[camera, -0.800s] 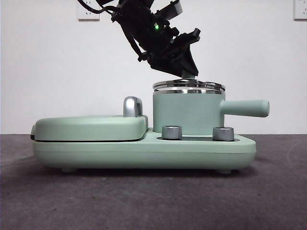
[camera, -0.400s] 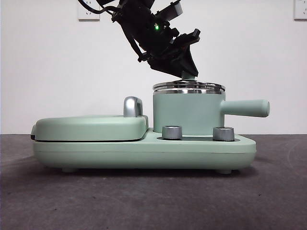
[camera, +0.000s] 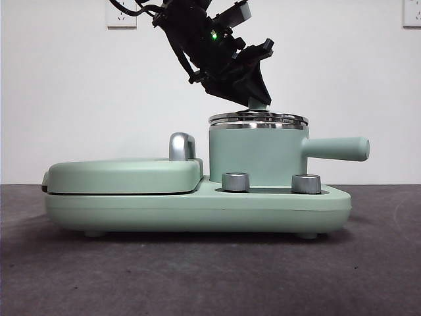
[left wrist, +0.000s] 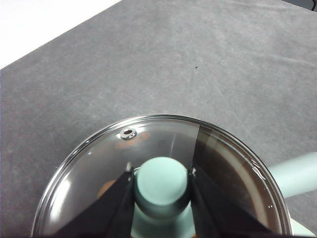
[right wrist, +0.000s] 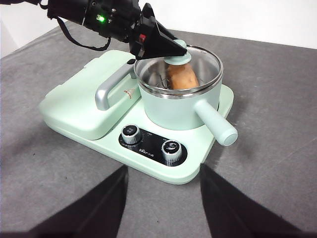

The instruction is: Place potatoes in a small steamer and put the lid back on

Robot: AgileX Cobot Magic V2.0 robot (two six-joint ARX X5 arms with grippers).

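- one appliance base (camera: 197,207) sits on the grey worktop (camera: 210,276), carrying the flat griddle cover (camera: 122,174) on one side and the small steamer (camera: 258,158) on the other; largest item, nothing irregular noted.
- small steamer: upright on the base, its straight side handle (camera: 337,149) pointing away from the griddle cover. two chrome dials (right wrist: 151,140) stand just in front of it.
- lid (left wrist: 163,173): appears level on the steamer's steel rim in the front view, with no gap visible there. seating judged complete or nearly so.
- potato (right wrist: 182,76): inside the steamer, seen through the glass in the right wrist view. first half of the task judged done.
- left gripper (left wrist: 162,186): at the lid's centre, jaws clamped on either side of the mint knob (camera: 258,103). key relation: knob and pot axis are in line, but the gripper slants in from the griddle-cover side, so the release calls for the jaws to part before the arm draws back. any sideways pull risks dragging the lid off the rim.
- right gripper (right wrist: 161,201): jaws apart, holding nothing, well back from the appliance. left arm is clearly the nearer one.
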